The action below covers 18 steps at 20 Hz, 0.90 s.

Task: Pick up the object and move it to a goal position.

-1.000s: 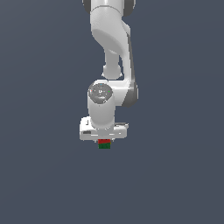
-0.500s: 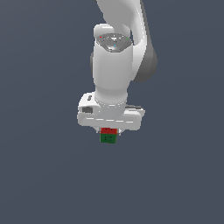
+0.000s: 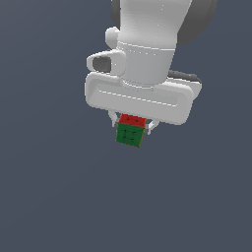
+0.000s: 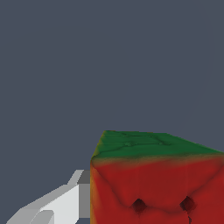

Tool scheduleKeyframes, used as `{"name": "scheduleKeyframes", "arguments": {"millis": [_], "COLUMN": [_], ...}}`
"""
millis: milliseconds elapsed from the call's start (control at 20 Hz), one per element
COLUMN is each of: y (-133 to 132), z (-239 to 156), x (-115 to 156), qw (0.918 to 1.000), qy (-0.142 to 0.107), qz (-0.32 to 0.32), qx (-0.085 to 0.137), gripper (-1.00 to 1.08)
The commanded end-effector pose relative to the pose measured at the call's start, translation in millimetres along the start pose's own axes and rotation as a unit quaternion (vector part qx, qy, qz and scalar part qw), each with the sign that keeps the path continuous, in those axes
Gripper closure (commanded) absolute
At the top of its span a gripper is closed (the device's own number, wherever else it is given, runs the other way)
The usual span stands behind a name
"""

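The gripper (image 3: 132, 127) pinched the cube (image 3: 130, 131) by its left and right sides, apparently lifted; carrying it to the unseen goal remained.

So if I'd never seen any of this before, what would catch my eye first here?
Probably the small cube, red on top and green in front, the only colour against a plain grey backdrop; it sits pinched between the fingers of the white gripper. Next, the bulky white arm fills the top of the exterior view. In the wrist view the cube looms large, dark dots on its red face.
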<state>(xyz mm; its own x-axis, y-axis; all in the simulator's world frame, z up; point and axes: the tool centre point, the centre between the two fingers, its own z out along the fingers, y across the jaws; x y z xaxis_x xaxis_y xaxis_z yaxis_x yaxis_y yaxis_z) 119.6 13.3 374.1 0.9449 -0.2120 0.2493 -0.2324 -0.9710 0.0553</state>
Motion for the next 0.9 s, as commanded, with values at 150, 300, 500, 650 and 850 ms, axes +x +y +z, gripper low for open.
{"name": "scheduleKeyframes", "arguments": {"millis": [150,300,500,650,850], "y": [-8,-12,-15,-17,-19], "z": [-57,-79,-100,-111,-120], "x": [18,25,31,35,38], "qw": [0.9992,0.9984,0.9975,0.9970,0.9965], "qy": [0.021,0.028,0.036,0.040,0.043], "qz": [0.033,0.046,0.058,0.063,0.068], "qx": [-0.010,-0.014,-0.018,-0.020,-0.022], "gripper": [1.08,1.08,1.08,1.08,1.08]}}
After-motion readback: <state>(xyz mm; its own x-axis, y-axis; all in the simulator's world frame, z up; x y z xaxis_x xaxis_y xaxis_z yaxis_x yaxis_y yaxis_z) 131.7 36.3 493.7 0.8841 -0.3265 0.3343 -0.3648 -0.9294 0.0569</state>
